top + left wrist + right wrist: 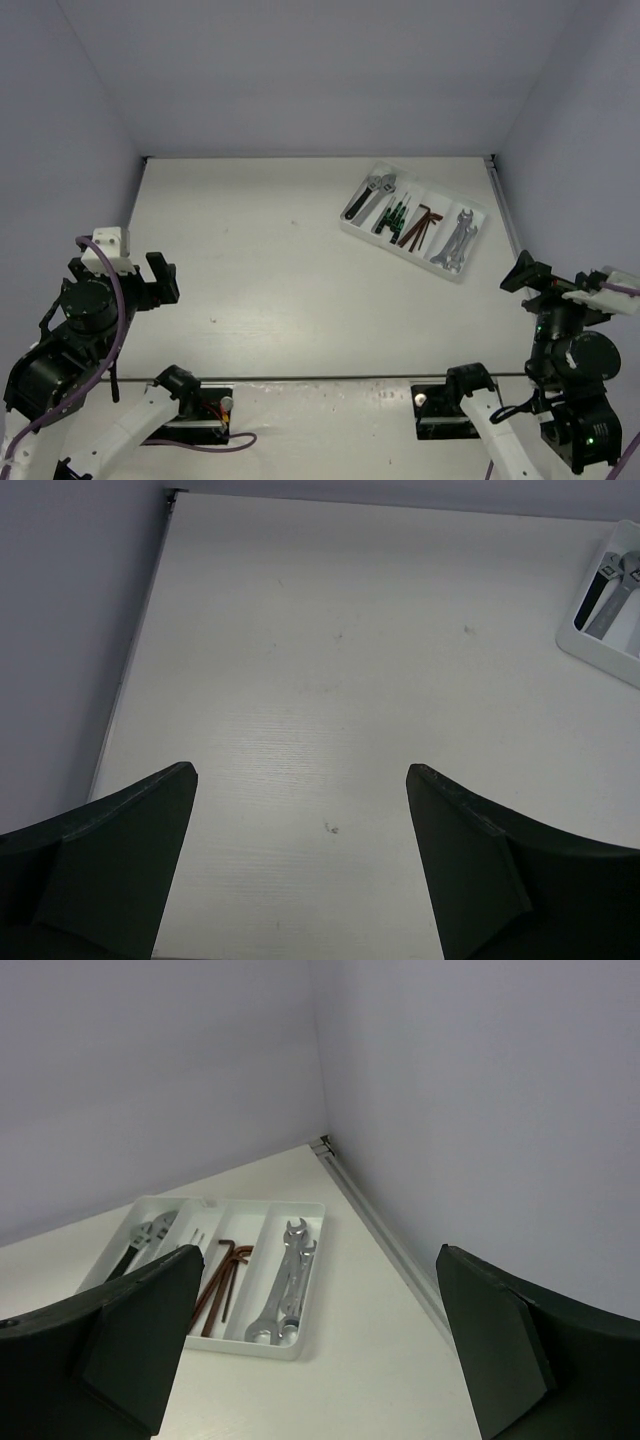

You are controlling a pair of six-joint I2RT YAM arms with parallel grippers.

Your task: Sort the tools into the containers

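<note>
**Tools all in tray – both arms back, jaws apart**

Translucent white rectangular plastic tray (400,254) sits on the white table (280,280), far right part, turned at a slant to the table edges. It has four long compartments, each holding one kind of tool.

- Leftmost in the top view: two adjustable wrenches, one black-handled, one all silver-grey.
- Next: thin green-and-black screwdrivers (392,214), bunched together.
- Third: dark reddish-brown L-shaped hex keys (420,226).
- Rightmost: silver open-end wrenches (455,240), lying side by side lengthwise.

Left gripper (148,280) is at the near left, well apart from the tray. Its own camera shows the fingers spread wide (300,770), nothing between them – only bare tabletop ahead, with one corner of the tray (590,645) at the right edge.

Right gripper (525,272) is at the near right, nearer the tray but not touching it. Fingers released and wide (320,1250), holding nothing. From that wrist the tray (312,1280) lies ahead by the wall corner, with the open-end wrenches (285,1290) and hex keys (225,1280) plain to see (the screwdrivers are mostly hidden behind one finger).
</note>
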